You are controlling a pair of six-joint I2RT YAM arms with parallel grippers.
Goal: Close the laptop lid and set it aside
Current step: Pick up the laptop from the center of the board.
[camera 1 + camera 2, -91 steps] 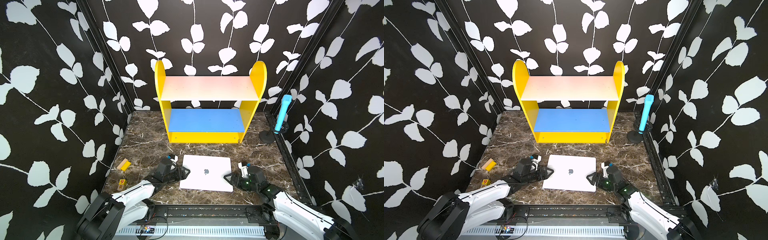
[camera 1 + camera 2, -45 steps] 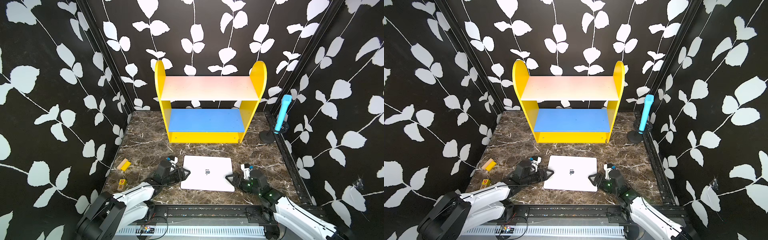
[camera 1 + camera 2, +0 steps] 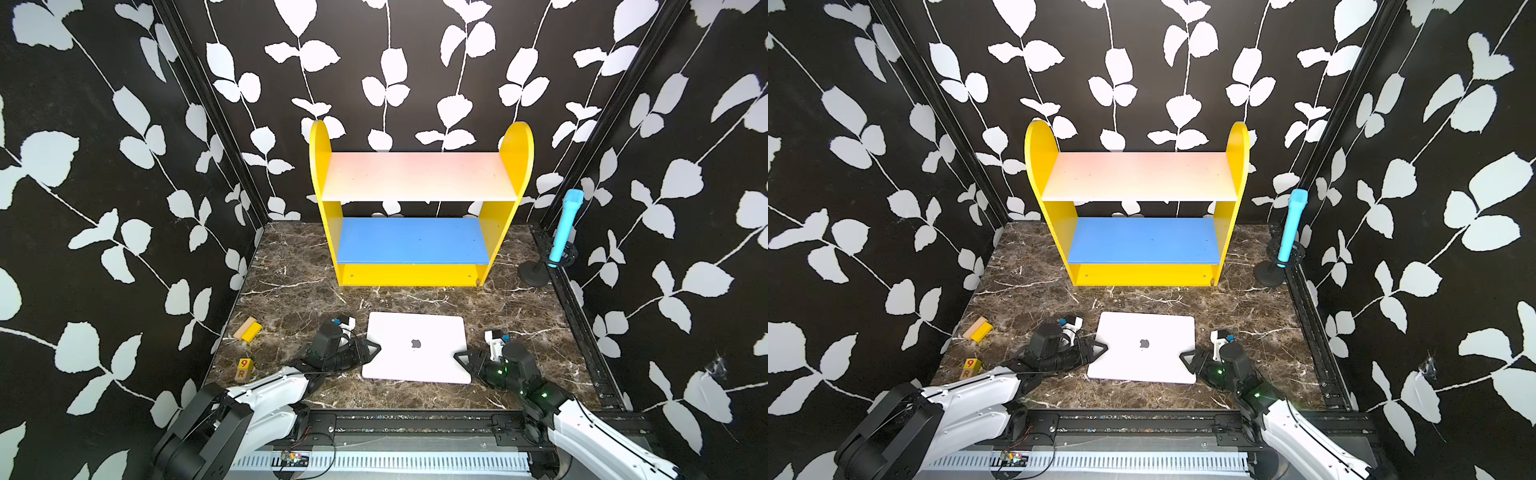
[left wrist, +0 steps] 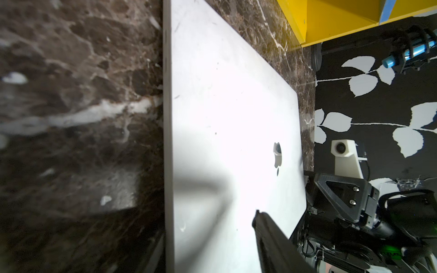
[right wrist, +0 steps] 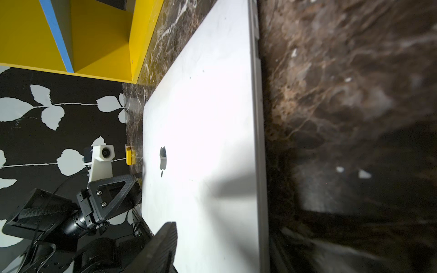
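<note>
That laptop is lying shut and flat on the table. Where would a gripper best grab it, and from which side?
Probably by its thin side edges, one gripper from each side, coming in low and level. The laptop lies flat on the table, too wide to span, so only an edge fits between jaws. The left gripper and right gripper sit at those edges.

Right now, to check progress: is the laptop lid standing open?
No, the laptop lid lies flat and fully shut, its logo side facing up.

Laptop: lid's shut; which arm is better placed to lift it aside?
Neither alone; probably both. The left gripper sits at the laptop's left edge, the right gripper at its right edge, about equally close.
</note>
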